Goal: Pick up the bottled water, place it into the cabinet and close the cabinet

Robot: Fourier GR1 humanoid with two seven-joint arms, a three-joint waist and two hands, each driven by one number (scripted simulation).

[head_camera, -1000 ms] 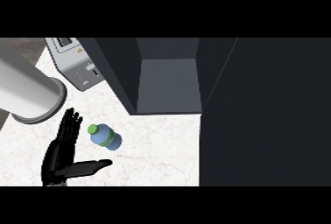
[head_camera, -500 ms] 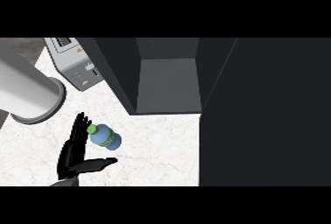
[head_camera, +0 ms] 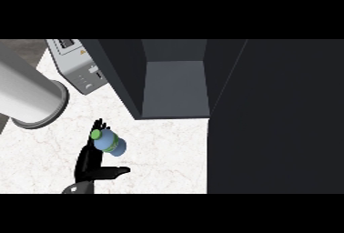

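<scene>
Bottled water: blue body, green cap, standing on white marbled counter, in front of and to the left of the open cabinet, apart from it.

Left hand: black, entering from lower edge of view. Fingers straight, pointing up the view along the bottle's left side, tips showing just past the cap; thumb stretched out to the right below the bottle. Open, not curled round anything. Contact with the bottle: probable at the fingers, not certain from this angle. Forearm mostly out of view, only a grey patch at the lower edge.

Right hand: not visible.

Step in hand, as judged: approach to grasp, first part of the pick-up. Bottle not lifted, not yet enclosed.

Next move, as judged: fingers and thumb to close round the bottle's body below the cap, then a lift and a carry up and to the right into the cabinet's grey interior. Upright, rounded bottle likely to tip or roll if pushed sideways before the thumb comes in.

Surroundings, outward: large pale grey cylinder at upper left, well apart from the bottle; small grey appliance with buttons beside the cabinet's left wall; dark cabinet door swung open, filling the right side of view, still to be shut.
</scene>
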